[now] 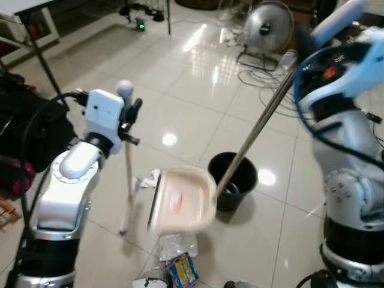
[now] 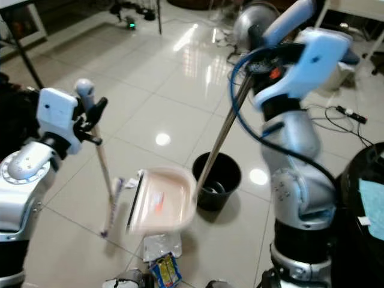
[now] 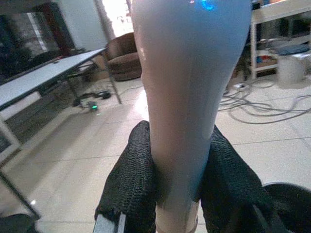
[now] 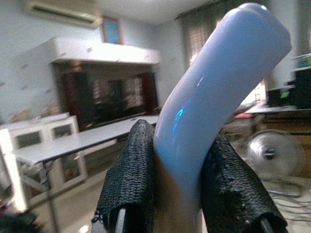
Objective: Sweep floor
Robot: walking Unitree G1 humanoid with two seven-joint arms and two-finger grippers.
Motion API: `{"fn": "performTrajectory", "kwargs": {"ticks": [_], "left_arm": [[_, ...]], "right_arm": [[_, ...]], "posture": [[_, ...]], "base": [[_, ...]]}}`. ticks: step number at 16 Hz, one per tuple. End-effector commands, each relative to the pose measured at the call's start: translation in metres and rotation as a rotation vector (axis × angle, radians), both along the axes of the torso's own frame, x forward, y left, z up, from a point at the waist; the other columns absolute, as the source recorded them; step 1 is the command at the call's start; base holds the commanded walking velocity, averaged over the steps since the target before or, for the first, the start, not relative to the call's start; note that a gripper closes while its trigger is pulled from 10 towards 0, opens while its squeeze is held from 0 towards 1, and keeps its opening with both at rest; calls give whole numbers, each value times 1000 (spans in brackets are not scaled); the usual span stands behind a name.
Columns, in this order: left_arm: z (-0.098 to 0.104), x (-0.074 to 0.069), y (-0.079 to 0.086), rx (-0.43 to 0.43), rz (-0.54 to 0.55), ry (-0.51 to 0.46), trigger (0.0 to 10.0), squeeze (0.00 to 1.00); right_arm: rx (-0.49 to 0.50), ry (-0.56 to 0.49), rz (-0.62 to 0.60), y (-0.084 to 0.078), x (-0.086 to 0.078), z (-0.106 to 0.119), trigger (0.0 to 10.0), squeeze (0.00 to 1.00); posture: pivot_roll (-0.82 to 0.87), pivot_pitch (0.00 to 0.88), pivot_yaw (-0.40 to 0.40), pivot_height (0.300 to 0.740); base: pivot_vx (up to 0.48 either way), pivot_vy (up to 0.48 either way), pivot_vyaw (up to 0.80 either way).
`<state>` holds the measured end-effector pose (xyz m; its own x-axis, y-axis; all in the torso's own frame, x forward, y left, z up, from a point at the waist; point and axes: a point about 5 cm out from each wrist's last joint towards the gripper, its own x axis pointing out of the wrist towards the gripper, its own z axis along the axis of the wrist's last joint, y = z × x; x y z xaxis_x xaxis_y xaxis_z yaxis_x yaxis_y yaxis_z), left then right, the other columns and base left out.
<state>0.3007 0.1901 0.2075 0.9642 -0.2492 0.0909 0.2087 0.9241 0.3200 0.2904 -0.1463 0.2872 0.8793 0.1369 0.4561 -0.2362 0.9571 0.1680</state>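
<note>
My left gripper (image 1: pixel 129 117) is shut on the thin pale broom stick (image 1: pixel 128 174), just below its grey knob; the black fingers (image 3: pixel 131 189) clamp its grip. The stick's lower end rests on the tiles. My right gripper (image 2: pixel 255 39) is shut on the pale blue curved handle (image 4: pixel 214 92) of a long metal pole (image 1: pixel 258 126). That pole runs down to a cream dustpan (image 1: pixel 180 201), which is tilted and blurred beside a black bin (image 1: pixel 233 180). A silver wrapper (image 1: pixel 177 245) and a colourful packet (image 1: pixel 183 270) lie on the floor below the dustpan.
A standing fan (image 1: pixel 268 24) and loose cables (image 1: pixel 264 75) are at the back right. A dark table leg (image 1: pixel 42 60) and a black bag (image 1: pixel 18 132) are on the left. A dark rounded object (image 2: pixel 363 186) stands at the right.
</note>
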Motion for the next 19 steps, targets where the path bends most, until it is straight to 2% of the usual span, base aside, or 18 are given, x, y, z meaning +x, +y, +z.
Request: {"fn": "performTrajectory", "kwargs": {"ticks": [1,3,5,6,7,10,12,14,16,19], "left_arm": [[8,-5,4,24,8,-34,10000,0],[5,-9,9,37,22,-21,10000,0],[3,-11,11,42,27,-13,10000,0],[0,-12,11,43,27,-3,10000,0],[-6,-12,8,41,17,16,10000,0],[-23,-15,1,40,-12,60,10000,0],[-33,-16,-5,23,-18,83,10000,0],[-42,-17,-12,7,-27,104,10000,0],[-47,-17,-17,3,-31,110,10000,0],[-50,-18,-22,-21,-27,106,10000,0]], "right_arm": [[-6,-23,-3,2,-8,3,10000,0],[-17,46,-4,7,-11,-16,10000,0],[-139,70,-55,9,-11,-33,10000,0],[-248,90,-106,9,-11,-49,10000,0],[-279,125,-166,3,-11,-64,10000,0],[-276,177,-263,-11,-16,-85,10000,0],[-279,201,-276,-16,-20,-98,10000,0],[-285,288,-312,-22,-18,-119,10000,0],[-278,291,-360,-23,-14,-122,10000,0],[-273,229,-365,-22,-8,-116,10000,0]], "posture": [[56,43,-16,740],[63,41,-24,740],[67,43,-26,740],[66,45,-24,740],[65,48,-20,740],[57,57,-8,740],[53,63,-7,740],[49,71,-16,740],[51,77,-25,740],[51,81,-33,740]], "base": [[0,416,0],[0,416,0],[0,412,0],[0,416,0],[0,416,0],[0,414,-631],[0,398,-800],[0,377,0],[0,373,0],[0,248,0]]}}
